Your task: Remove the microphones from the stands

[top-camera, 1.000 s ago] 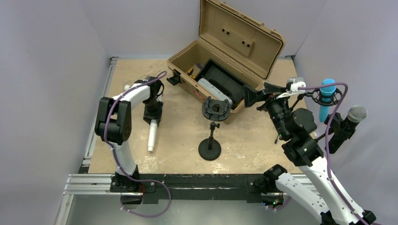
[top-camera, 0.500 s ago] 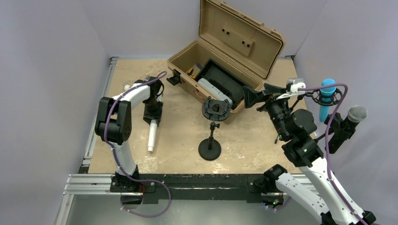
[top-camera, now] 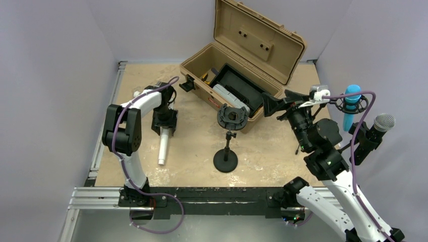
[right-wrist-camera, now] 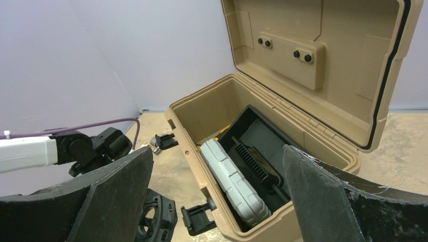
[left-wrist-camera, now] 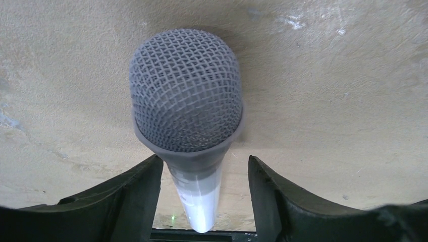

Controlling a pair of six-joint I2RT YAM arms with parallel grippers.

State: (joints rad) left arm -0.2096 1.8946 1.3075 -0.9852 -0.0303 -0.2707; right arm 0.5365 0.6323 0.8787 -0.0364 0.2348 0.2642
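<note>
Since a second ago the left pincer point(top-camera: 165, 127) has let its jaws part. It now stands about half wide, straddling the microphone point(left-wrist-camera: 185, 91) rather than clamping it. The right pincer point(right-wrist-camera: 217, 154) has barely shifted and hangs fully wide, holding nothing, facing the open tan case point(top-camera: 199, 63).

The microphone lies flat on the table point(top-camera: 272, 151). Its upper barrel sits between the left pincer's fingers point(left-wrist-camera: 282, 201) and its mesh head pokes out just past the fingertips. There is clear daylight on one side of the barrel; the other finger is very near the collar, and I cannot tell if it touches. The stand point(top-camera: 225, 160) is well off to this pincer's side, and its ring cradle point(top-camera: 232, 116) is empty, so the task looks essentially done.

It should handle as a rigid, fairly dense little thing. The smooth round barrel is likely to roll on the table or slip in a light pinch. The mesh head is the delicate part and could dent, so any hold belongs on the barrel just behind the collar, squeezed across its width.

In looks it has a dome of fine grey wire mesh, a grey collar beneath it, and a white tapering handle.
</note>
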